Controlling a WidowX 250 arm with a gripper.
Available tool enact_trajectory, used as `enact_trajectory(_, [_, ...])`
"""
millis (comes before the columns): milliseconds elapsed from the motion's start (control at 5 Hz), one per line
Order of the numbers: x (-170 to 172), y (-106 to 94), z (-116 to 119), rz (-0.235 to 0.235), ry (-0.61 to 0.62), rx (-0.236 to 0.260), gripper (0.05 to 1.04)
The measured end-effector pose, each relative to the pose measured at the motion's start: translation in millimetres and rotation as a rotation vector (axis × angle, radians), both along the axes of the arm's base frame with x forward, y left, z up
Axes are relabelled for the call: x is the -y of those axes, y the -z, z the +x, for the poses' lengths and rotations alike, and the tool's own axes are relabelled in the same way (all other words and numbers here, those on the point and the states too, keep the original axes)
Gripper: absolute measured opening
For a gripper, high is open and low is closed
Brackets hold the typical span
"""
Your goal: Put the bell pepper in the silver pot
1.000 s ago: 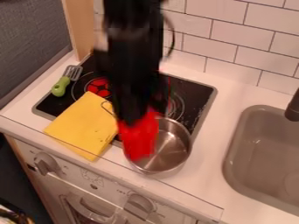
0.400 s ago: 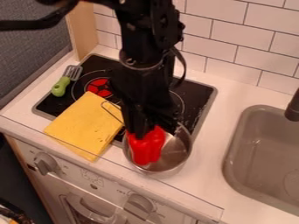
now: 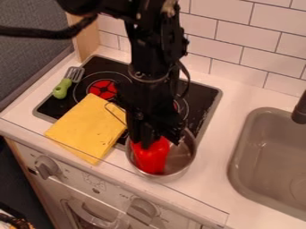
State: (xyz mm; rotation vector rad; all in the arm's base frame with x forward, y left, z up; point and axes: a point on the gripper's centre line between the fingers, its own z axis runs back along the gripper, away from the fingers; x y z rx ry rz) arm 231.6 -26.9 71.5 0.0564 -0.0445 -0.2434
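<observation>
Bell pepper inside the silver pot, gripper on it

Camera view: the arm (image 3: 149, 58) comes in from the top edge, over the stovetop (image 3: 200, 96), gripper (image 3: 156, 139) pointing down into the silver pot (image 3: 184, 156). Gripper is clamped around the top of the bell pepper (image 3: 151, 157). Pepper is red, roughly upright, in the left part of the pot. Pot is at the stovetop's front right corner, covering it.

Surface: black glass stovetop with a grey rim, set in a white counter (image 3: 218, 183). Red burner (image 3: 103, 89) toward the left. Yellow cloth (image 3: 87, 127) lies across the stovetop's front edge and onto the counter, a thin wire loop over its right side near the pot. Spatula (image 3: 61, 88) with green handle and slotted metal head, on the stovetop's left side. Grey-beige sink (image 3: 263, 152) on the right, dark faucet (image 3: 300, 112) at its upper edge.

Room: white wall tiles (image 3: 245, 27) with dark joints behind, wooden post (image 3: 85, 38) upper left, dark grey panel (image 3: 30, 58) beside it. Below the counter, white oven front (image 3: 92, 179) with two knobs and a handle.
</observation>
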Motion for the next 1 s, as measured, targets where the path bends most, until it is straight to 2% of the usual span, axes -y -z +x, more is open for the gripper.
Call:
enact_trajectory(200, [0, -0.6, -1, -0.006, 0.005, -0.005, 0.618])
enact_trajectory(400, [-4, -16.6, -5, -0.023, -0.004, 0.01, 0.922])
enact_trajectory(600, [-5, -41.2, -6, -0.038, -0.019, 0.063, 1.007])
enact_trajectory(800, [-5, -42.9, -7, -0.05, -0.026, 0.061, 1.002])
enact_trajectory(1000, [-10, -32.1, -7, -0.043, -0.041, 0.01, 1.0])
